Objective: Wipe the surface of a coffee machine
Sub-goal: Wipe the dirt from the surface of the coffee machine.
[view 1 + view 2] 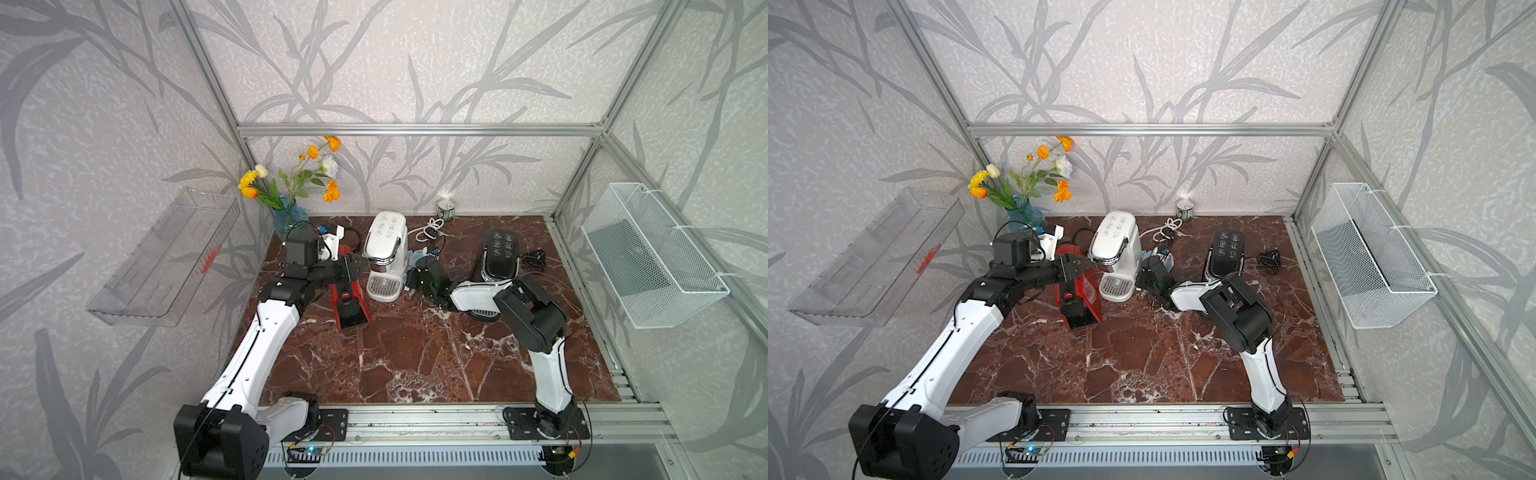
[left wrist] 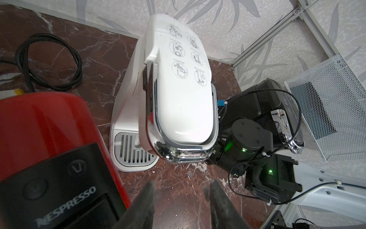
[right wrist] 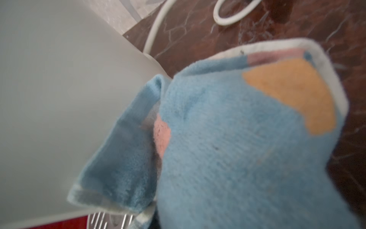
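**Operator:** Where is the white coffee machine (image 1: 384, 253) standing?

**Technician:** It is standing upright toward the back of the counter (image 1: 415, 357), between a red coffee machine (image 1: 349, 301) and a black coffee machine (image 1: 498, 253).

**Operator:** What are the hands doing?

**Technician:** The right hand (image 1: 417, 267) is clamping tight on a blue cloth (image 3: 227, 148), which is lying against the machine's white side wall. The left hand (image 2: 181, 188) is hovering in front of the machine with its fingers partly apart, and only counter is showing between them.

**Operator:** And the containers?

**Technician:** A blue glass vase (image 1: 291, 218) is holding orange, yellow and white flowers (image 1: 307, 170). A wire basket (image 1: 665, 232) and a clear plastic tray (image 1: 166, 249) are hanging on opposite side walls. The plastic tray is empty.
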